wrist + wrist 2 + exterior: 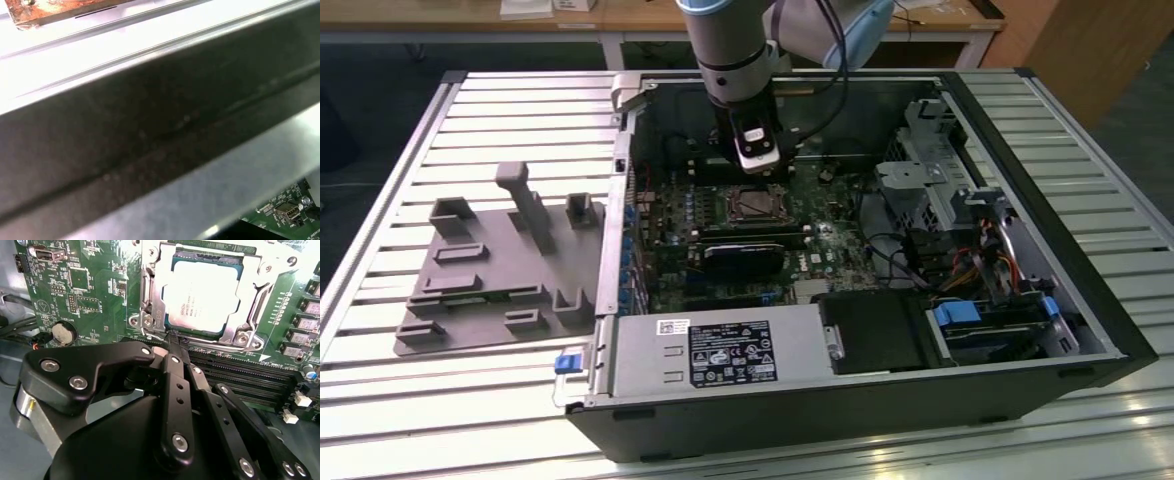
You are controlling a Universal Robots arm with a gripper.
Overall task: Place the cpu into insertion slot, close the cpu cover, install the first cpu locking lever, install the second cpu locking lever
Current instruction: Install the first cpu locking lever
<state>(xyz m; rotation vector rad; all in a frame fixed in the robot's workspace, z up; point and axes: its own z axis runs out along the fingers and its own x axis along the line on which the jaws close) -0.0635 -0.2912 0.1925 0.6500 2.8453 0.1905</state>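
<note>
The cpu (202, 295) sits in the slot (147, 320), and the cover (255, 300) looks shut over its edges. The gripper (172, 342) has its fingers (175, 380) squeezed together right at the slot's edge; I can't tell if they pinch a lever. I think a slow, straight push is best, so the tips don't slip onto the board (90, 285).

No legible text; faint print marks the cpu (202, 295)
</note>
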